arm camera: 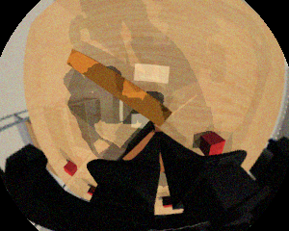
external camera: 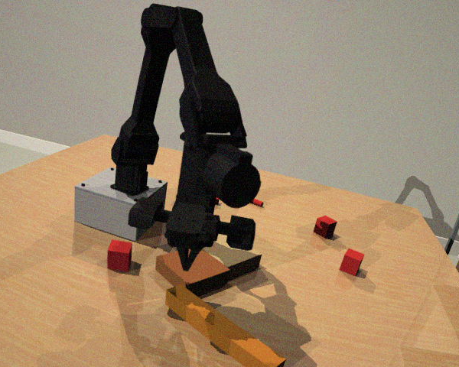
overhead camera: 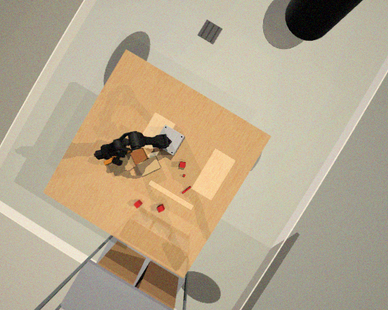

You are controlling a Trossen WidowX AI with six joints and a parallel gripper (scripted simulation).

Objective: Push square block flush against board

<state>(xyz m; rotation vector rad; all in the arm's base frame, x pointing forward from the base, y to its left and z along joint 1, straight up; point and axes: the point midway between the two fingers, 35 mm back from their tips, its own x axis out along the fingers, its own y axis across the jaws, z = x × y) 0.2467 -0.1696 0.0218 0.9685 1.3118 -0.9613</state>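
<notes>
The arm (external camera: 190, 99) bends down over the middle of the wooden surface (external camera: 379, 308), wrist pointing straight at the block (external camera: 200, 270). The gripper (external camera: 187, 261) has its jaws pressed together with nothing between them, and the tips come to a single point over the block's top face. From the exterior view the tips look to be right on that face or just above it; which of the two cannot be told.

The block is a flat brown square, lying just in front of the arm's grey base (external camera: 103, 205). The board (external camera: 222, 327), a long orange strip, lies just beside it, running away from the block's front corner toward the near edge of the surface. Only one end of the board is near the block, and it sits at an angle to the block's side, not flush along it. In the wrist view the board (arm camera: 119, 87) crosses the frame diagonally above the dark jaws, with a sliver of the block (arm camera: 141, 144) showing between them.

Red cubes are scattered about: one (external camera: 119, 255) just left of the block, two more (external camera: 324, 226) (external camera: 351, 261) well apart on the right. A pale strip (overhead camera: 171, 195) and a pale panel (overhead camera: 213, 173) lie farther off in the top view.
</notes>
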